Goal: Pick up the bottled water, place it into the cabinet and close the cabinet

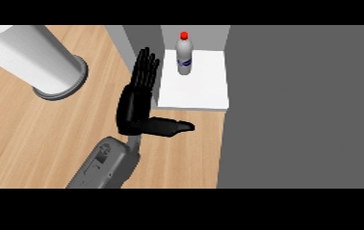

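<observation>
Bottled water [185, 56] stands upright on the cabinet [202, 94] shelf, apart from me. My left hand [138, 96] is flat, fingers straight, thumb out, placed to swing the door.

Bottled water inside the cabinet, one hand beside its opening

The bottled water [185, 56] stands upright on the cabinet shelf [202, 92], toward the shelf's back and left of its middle. The cabinet's inner left wall [146, 36] rises just left of the shelf, and a broad cabinet panel [295, 104] fills the view to the shelf's right. The left hand [138, 96] lies over the wooden counter [43, 137] just left of the shelf, its fingers straight and pointing toward the back, its thumb stretched to the right in front of the shelf's front edge; it is apart from the bottle. A large cylinder [39, 60] stands on the counter well to the left.
</observation>
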You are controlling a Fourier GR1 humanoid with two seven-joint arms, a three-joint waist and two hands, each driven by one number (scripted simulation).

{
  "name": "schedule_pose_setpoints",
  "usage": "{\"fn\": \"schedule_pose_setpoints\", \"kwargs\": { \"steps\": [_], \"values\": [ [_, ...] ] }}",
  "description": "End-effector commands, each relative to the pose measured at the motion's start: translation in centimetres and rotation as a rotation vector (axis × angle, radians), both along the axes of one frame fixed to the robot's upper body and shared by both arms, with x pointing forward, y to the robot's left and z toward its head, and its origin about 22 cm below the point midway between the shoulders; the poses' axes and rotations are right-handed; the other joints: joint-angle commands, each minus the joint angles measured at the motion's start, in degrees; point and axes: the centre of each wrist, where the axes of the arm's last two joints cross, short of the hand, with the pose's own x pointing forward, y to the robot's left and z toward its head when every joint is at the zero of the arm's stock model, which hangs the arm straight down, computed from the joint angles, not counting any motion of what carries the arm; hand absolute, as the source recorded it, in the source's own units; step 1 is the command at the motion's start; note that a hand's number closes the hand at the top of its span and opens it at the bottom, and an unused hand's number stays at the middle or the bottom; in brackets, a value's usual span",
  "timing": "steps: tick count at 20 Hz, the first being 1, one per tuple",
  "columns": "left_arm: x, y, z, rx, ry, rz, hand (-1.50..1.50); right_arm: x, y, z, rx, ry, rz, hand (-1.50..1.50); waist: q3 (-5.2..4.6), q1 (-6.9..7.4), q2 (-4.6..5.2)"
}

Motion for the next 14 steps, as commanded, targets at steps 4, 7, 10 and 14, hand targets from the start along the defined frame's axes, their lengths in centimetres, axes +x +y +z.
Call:
{"fn": "schedule_pose_setpoints", "kwargs": {
  "steps": [4, 7, 10, 14],
  "values": [
    [-8.5, 2.0, 4.0, -0.061, 0.018, -0.046, -1.50, 0.1, -0.3, 1.0, -0.060, -0.026, 0.039, -1.50, -0.03, -0.60, 0.27],
    [-10.8, 3.3, 2.7, -0.059, 0.003, -0.047, -1.50, -0.6, -0.7, 1.5, -0.132, -0.037, 0.152, -1.50, -0.08, -1.27, 0.48],
    [-14.3, 2.6, 3.4, -0.089, -0.012, -0.042, -1.50, 0.2, 1.0, 1.3, -0.181, 0.010, 0.233, 1.50, -0.10, -0.51, 0.49],
    [-14.9, 5.8, 4.9, -0.064, -0.036, 0.038, -1.50, -0.5, 1.0, 2.7, -0.266, -0.036, 0.399, 1.50, -0.11, -0.93, 0.50]
  ]
}}
